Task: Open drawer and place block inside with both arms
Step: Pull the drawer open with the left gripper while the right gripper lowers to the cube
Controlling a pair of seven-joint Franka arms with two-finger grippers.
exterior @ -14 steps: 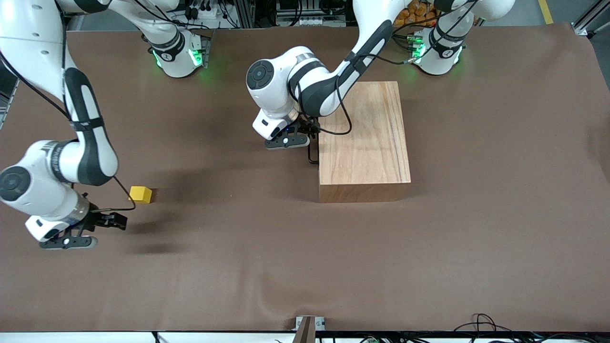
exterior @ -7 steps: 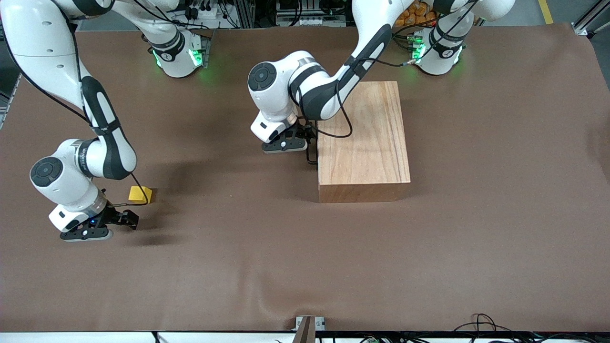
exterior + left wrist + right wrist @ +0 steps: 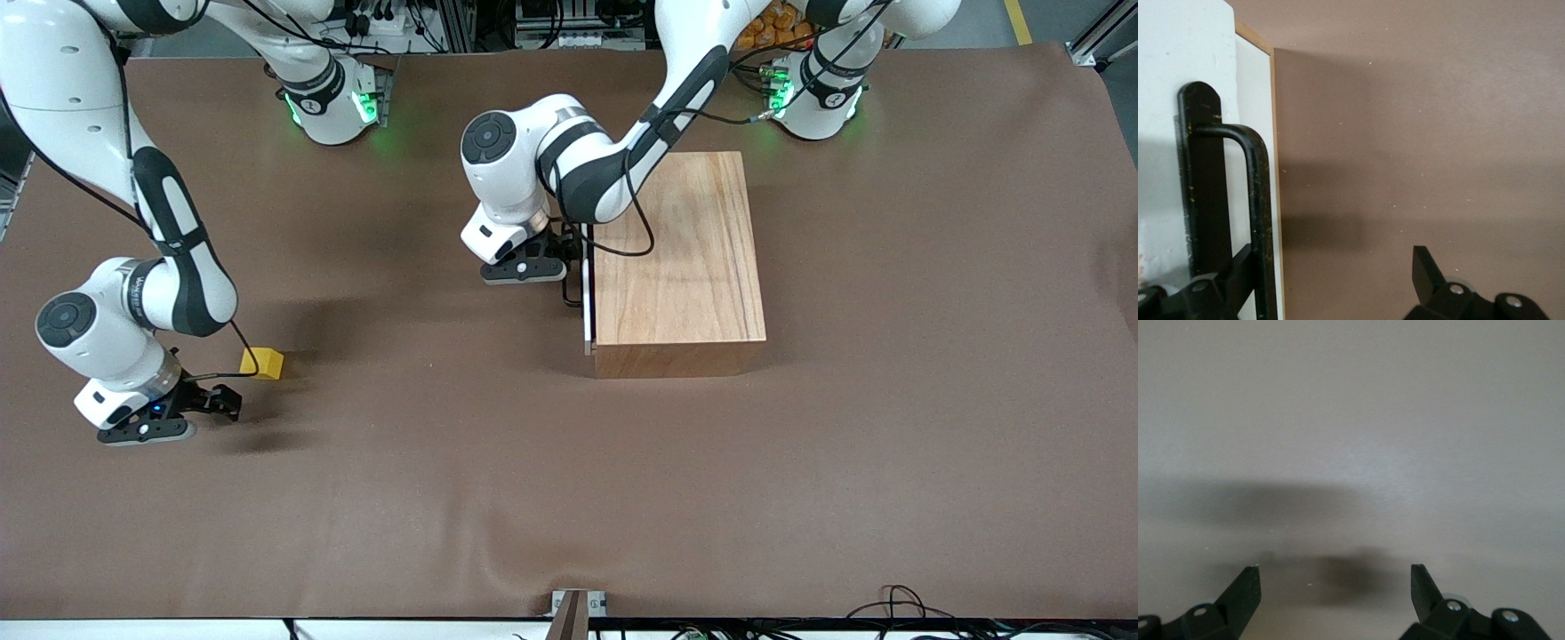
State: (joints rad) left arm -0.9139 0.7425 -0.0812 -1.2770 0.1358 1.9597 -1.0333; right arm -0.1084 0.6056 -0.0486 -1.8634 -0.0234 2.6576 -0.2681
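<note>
the wooden box (image 3: 680,258) sat on the table (image 3: 889,400) with its drawer (image 3: 587,293) facing the right arm's end, so the left arm reached across from its base to get at that face. the left tool (image 3: 569,267) was at the drawer's white front, against the thin black handle (image 3: 1255,200). in the left wrist view its fingers stood wide apart, one (image 3: 1238,273) lying against the handle bar and the other (image 3: 1425,270) out over bare table; nothing was clamped. a thin white edge showed beside the box, so the drawer looked barely cracked, a hooked pull rather than a pinch, by my judgement.

the yellow block (image 3: 262,363) lay on the table just beside the right tool (image 3: 218,407), toward the box from it. the right tool hung low over the table with its fingers (image 3: 1245,590) spread and empty, only bare table between them. it seemed poised to line up on the block, which it had not yet touched.
</note>
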